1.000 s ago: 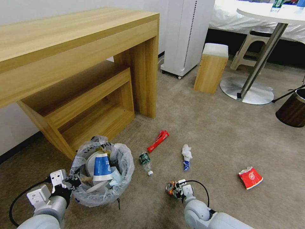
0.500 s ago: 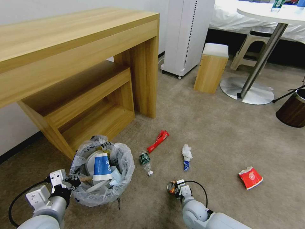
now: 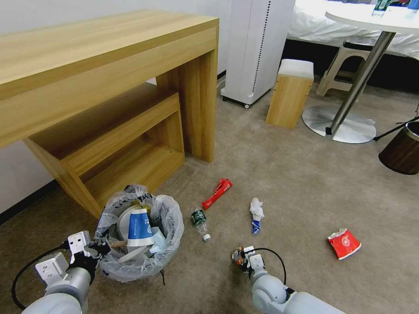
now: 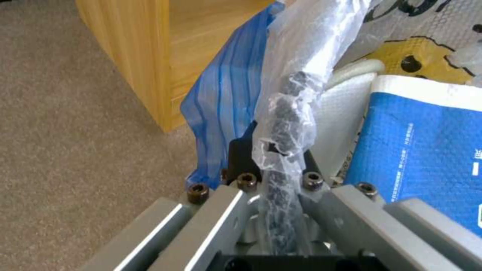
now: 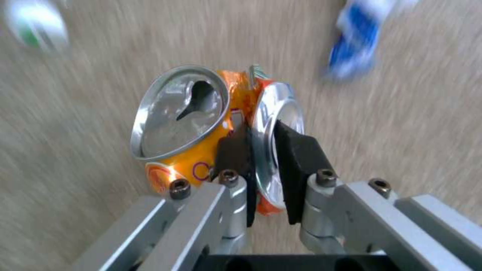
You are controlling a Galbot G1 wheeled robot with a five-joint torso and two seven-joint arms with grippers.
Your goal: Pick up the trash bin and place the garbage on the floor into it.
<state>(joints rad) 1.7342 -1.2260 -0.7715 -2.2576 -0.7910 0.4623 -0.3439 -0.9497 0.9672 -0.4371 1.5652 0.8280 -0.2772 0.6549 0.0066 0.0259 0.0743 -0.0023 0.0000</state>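
while left hand (image 4: 273, 177) pinches trash bin (image 3: 139, 237) | right hand (image 5: 261, 150) clamps can (image 5: 201, 128)

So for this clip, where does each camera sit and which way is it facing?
Head view: high, looking forward and down at the floor; both arms low in the picture.
Left wrist view: behind the left gripper, shut on the trash bin rim.
Right wrist view: behind the right gripper, shut on a crushed can.
Shared: head view also shows the trash bin and can.

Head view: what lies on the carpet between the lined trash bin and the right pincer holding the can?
Mostly bare carpet. The green bottle lies just beyond that stretch, right of the trash bin; right pincer holds the can.
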